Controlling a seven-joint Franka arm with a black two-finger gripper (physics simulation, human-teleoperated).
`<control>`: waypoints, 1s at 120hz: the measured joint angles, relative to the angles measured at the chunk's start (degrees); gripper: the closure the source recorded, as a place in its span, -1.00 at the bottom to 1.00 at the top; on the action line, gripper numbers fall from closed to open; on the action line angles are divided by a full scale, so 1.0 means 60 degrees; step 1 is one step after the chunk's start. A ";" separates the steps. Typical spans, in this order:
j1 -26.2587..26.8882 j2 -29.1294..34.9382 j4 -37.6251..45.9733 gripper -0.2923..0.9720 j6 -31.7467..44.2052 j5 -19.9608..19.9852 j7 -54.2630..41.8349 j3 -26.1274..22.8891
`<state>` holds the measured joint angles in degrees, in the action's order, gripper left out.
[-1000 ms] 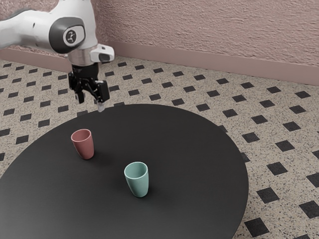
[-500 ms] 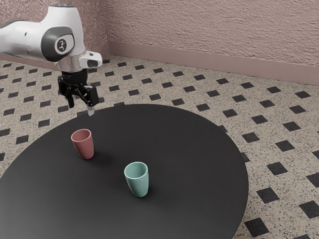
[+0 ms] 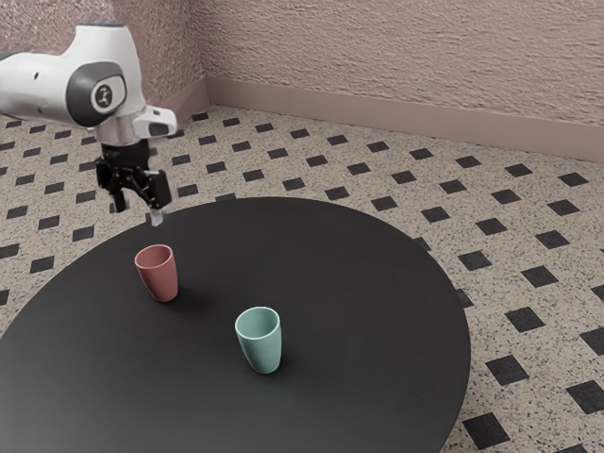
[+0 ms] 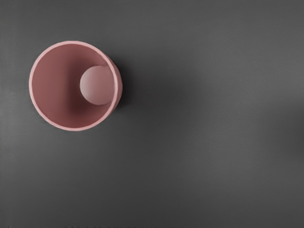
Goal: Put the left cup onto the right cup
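A pink cup (image 3: 157,272) stands upright on the round black table (image 3: 359,311) toward the exterior view's left. A teal cup (image 3: 258,339) stands upright nearer the front, to the pink cup's right. My gripper (image 3: 138,214) hangs open above the table's far left edge, just above and behind the pink cup, with nothing between its fingers. The wrist view looks straight down into the pink cup (image 4: 74,85), open mouth up, on the dark tabletop (image 4: 209,142).
The table stands on a speckled floor with black diamond tiles (image 3: 491,226). A pink textured wall (image 3: 425,47) with a baseboard runs along the back. My white arm (image 3: 66,85) enters from the upper left.
My arm has swung toward the exterior view's left and slightly down, bringing the gripper from above the table's far edge to a spot over the pink cup. Both cups stay put.
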<state>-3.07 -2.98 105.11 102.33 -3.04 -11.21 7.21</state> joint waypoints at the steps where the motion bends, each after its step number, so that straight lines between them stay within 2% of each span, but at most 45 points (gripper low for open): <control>1: -0.0011 -0.0001 0.0005 -0.54 0.0007 -0.0001 -0.0006 0.0000; 73: -0.0597 -0.0128 0.0436 -0.54 0.0664 -0.0080 -0.0389 -0.0028; 120: -0.0891 -0.0576 0.0430 -0.54 0.0959 -0.0159 -0.0529 -0.0029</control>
<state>-8.41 -6.44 107.69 108.08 -4.00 -14.39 7.03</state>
